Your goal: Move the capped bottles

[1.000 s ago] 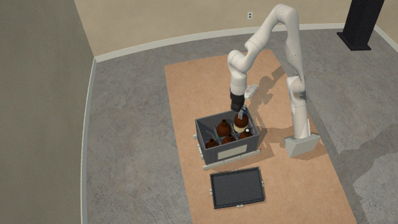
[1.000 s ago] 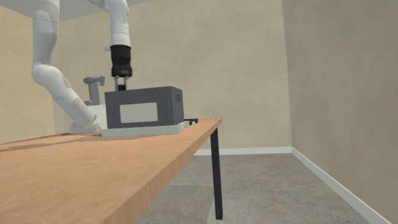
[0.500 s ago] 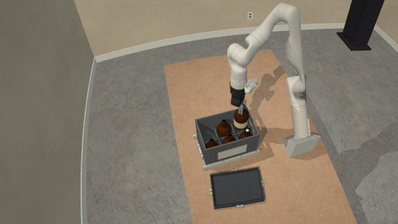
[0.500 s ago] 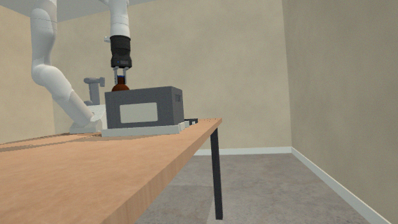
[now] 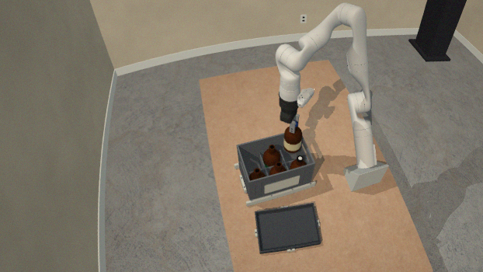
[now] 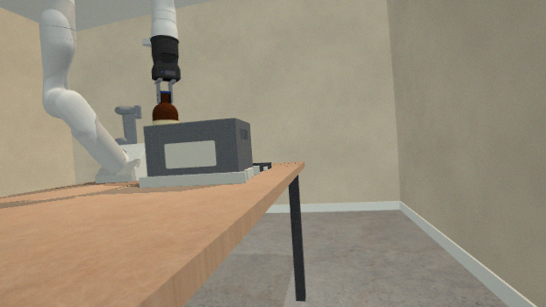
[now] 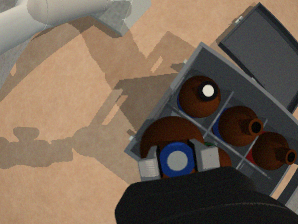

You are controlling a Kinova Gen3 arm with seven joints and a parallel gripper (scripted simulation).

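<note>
My gripper (image 5: 293, 125) is shut on the blue cap of a brown bottle (image 5: 293, 140) with a cream label. It holds the bottle upright, partly raised out of the far right cell of the grey crate (image 5: 275, 165). The blue cap (image 7: 177, 160) (image 6: 165, 92) shows between the fingers in the wrist view, and the gripper shows above the crate in the exterior view. A second capped bottle (image 5: 299, 161) with a white cap stands in the near right cell. Three open brown bottles (image 5: 271, 155) stand in other cells. The dark tray (image 5: 287, 228) lies empty in front of the crate.
The crate (image 6: 197, 146) stands near the table's left edge, on a pale base with side latches. The arm's base (image 5: 365, 175) stands to the right of the crate. The far left cell of the crate is empty.
</note>
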